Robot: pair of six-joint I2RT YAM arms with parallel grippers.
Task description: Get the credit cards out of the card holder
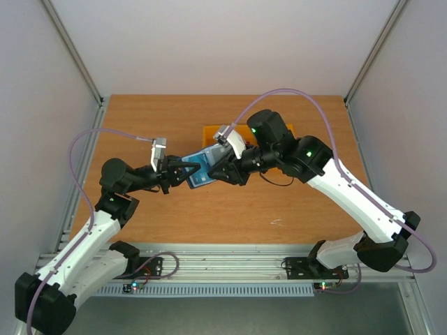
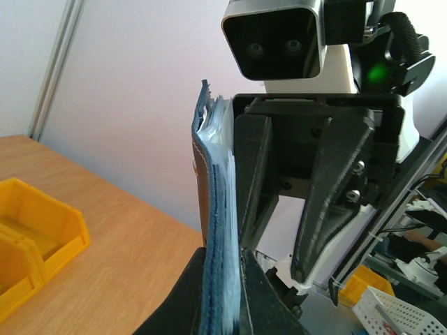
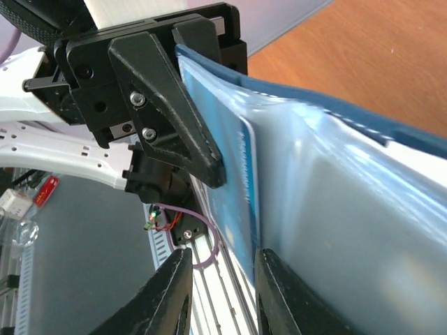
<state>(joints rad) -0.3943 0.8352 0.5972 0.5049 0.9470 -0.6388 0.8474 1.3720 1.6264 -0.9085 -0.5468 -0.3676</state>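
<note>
The card holder (image 1: 199, 167) hangs above the table's middle, open, dark navy outside with clear sleeves inside. My left gripper (image 1: 180, 174) is shut on its left end. In the left wrist view the holder (image 2: 215, 181) stands edge-on, pinched between the fingers of the left gripper (image 2: 223, 258). A blue credit card (image 3: 234, 188) sticks out of a clear sleeve (image 3: 349, 209). My right gripper (image 3: 223, 257) is open, and the card's lower corner lies between its fingers, close to the right fingertip (image 3: 276, 279). No other cards show.
Orange bins (image 1: 209, 131) sit on the table behind the two grippers and appear as yellow bins (image 2: 35, 237) at the lower left of the left wrist view. The right gripper's two fingers (image 2: 255, 181) face the left wrist camera close up.
</note>
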